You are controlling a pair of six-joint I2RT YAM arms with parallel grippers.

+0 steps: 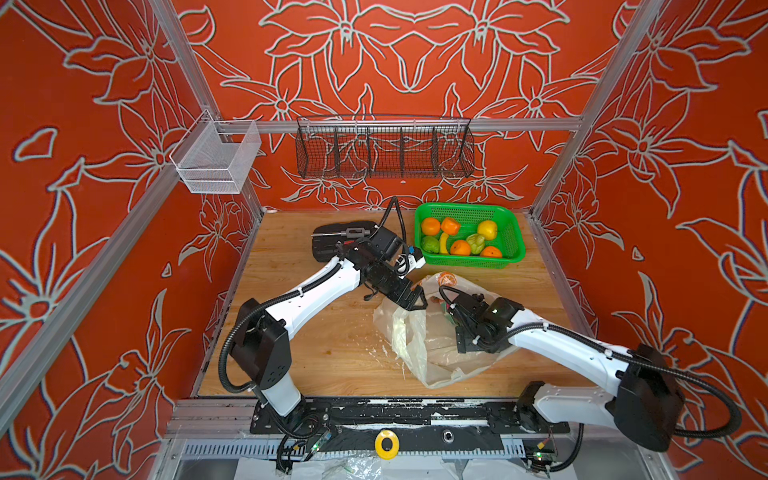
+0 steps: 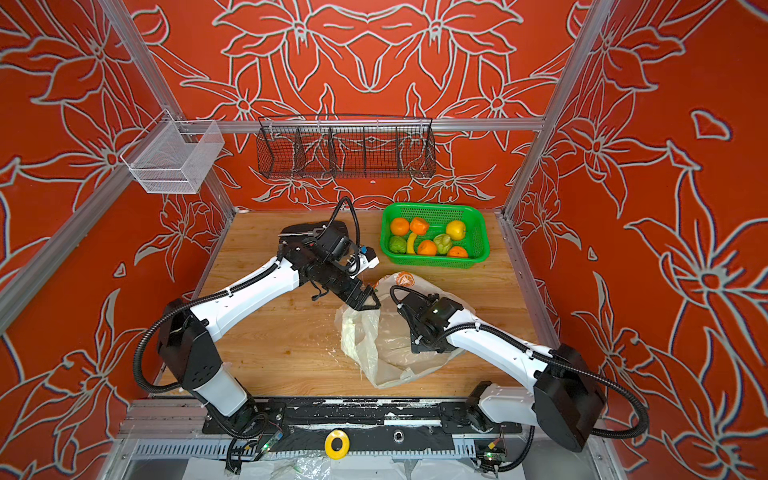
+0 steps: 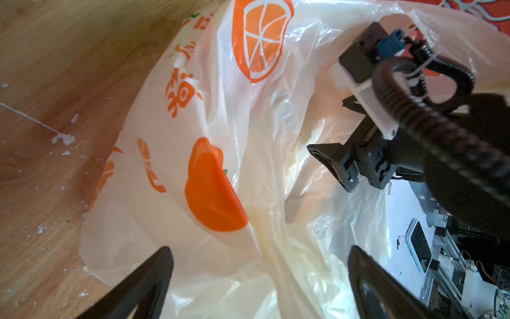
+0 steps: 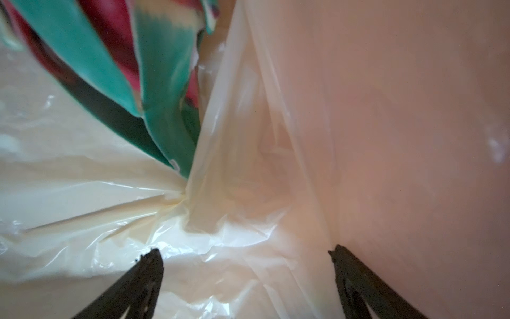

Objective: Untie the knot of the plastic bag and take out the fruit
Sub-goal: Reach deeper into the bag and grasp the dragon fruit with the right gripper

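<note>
Wood tabletop (image 1: 324, 353), crinkly bag (image 1: 409, 345), left end effector (image 3: 259, 249), right end effector (image 4: 245, 249), jaws seemingly spread

Only print found: orange characters (image 3: 182, 91) on the plastic bag (image 3: 248, 171), seen in the left wrist view. Set in a column beside the orange-slice picture (image 3: 259, 38). Chinese-style strokes, creased and skewed, not readable with any certainty. More orange strokes near the upper fold, cut off by wrinkles. In both top views only the orange-slice picture shows on the bag, lettering too small to read. Nothing else legible anywhere.
</note>
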